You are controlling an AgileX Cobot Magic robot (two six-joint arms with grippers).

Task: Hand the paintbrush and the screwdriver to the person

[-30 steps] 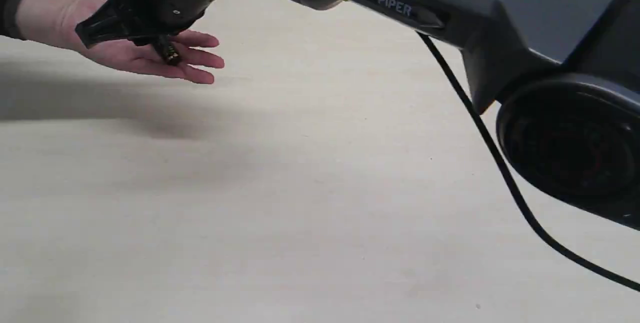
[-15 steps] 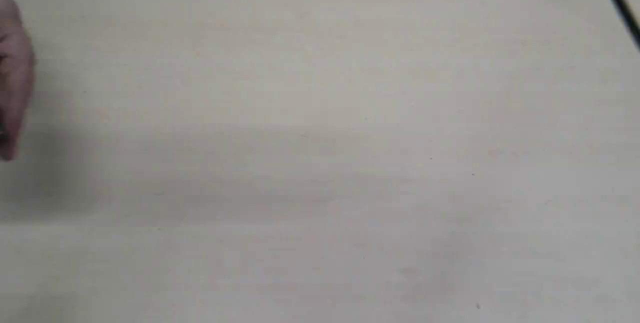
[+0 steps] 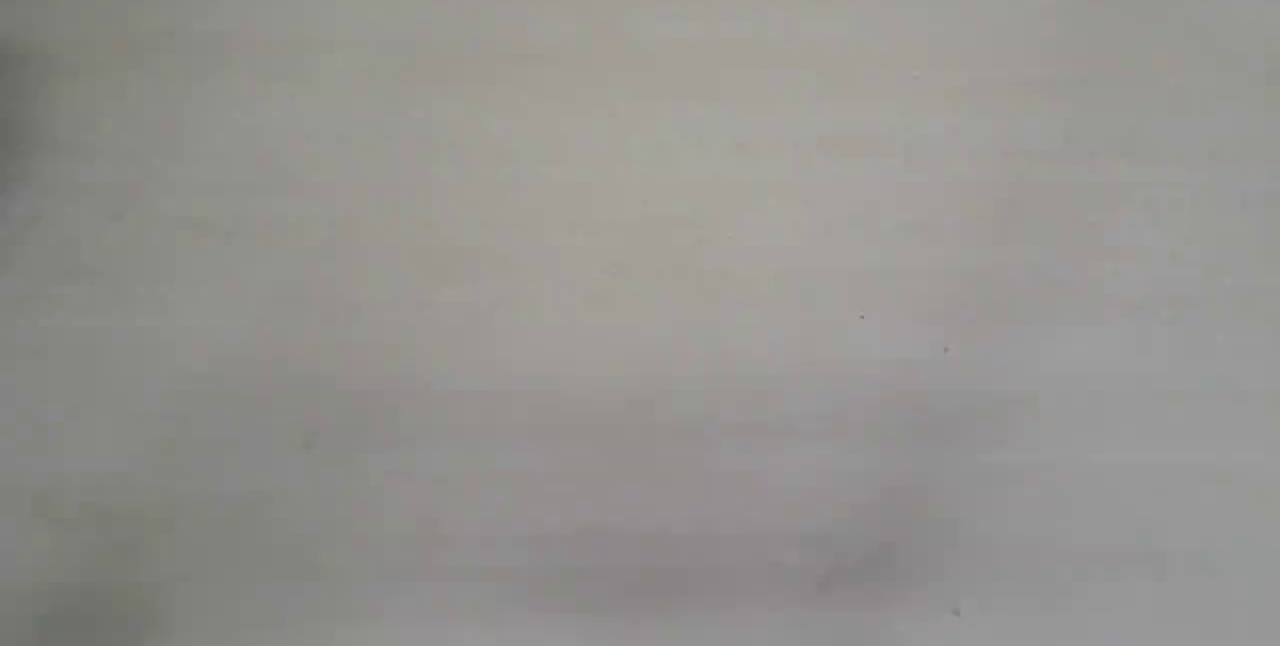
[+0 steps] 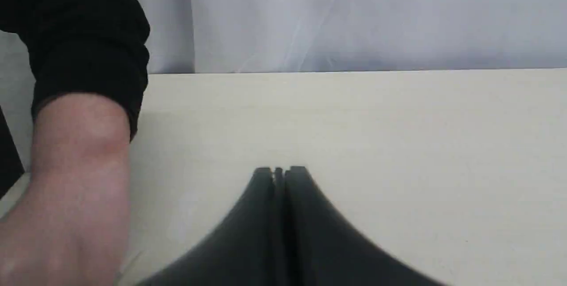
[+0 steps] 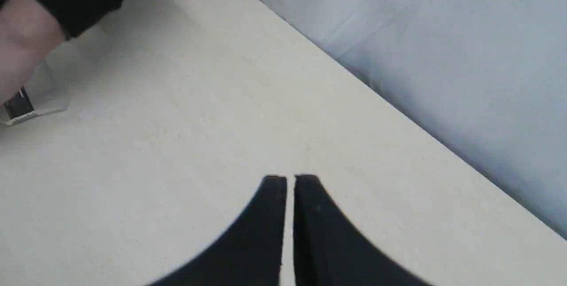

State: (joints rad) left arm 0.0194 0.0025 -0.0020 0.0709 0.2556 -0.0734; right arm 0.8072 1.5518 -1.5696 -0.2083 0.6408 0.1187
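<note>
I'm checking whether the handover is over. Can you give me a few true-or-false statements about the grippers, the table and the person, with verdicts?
1. The left gripper holds the screwdriver. False: its jaws are closed together with nothing between them.
2. The right gripper carries nothing. True.
3. In the exterior view, no arm or hand shows over the table. True.
4. The person's forearm comes out of a white sleeve. False: the sleeve is black.
</note>
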